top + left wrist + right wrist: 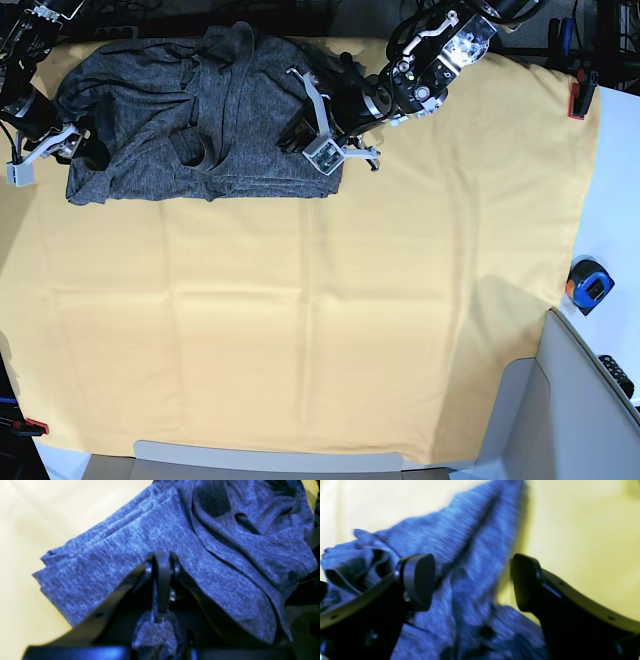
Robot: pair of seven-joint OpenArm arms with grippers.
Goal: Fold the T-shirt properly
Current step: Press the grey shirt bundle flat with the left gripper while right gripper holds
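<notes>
The T-shirt (200, 110) lies bunched at the cloth's (320, 330) far left, the left gripper (162, 562) pinching its right edge and the right gripper (472, 580) spread over the other, so a lone pull could drag the folds apart.

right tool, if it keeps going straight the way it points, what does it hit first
Most likely the grey shirt: the open right tool points straight at its cloth, which fills the gap between the fingers. The yellow sheet lies beside and past it. The picture is blurred, so depth is unclear.
</notes>
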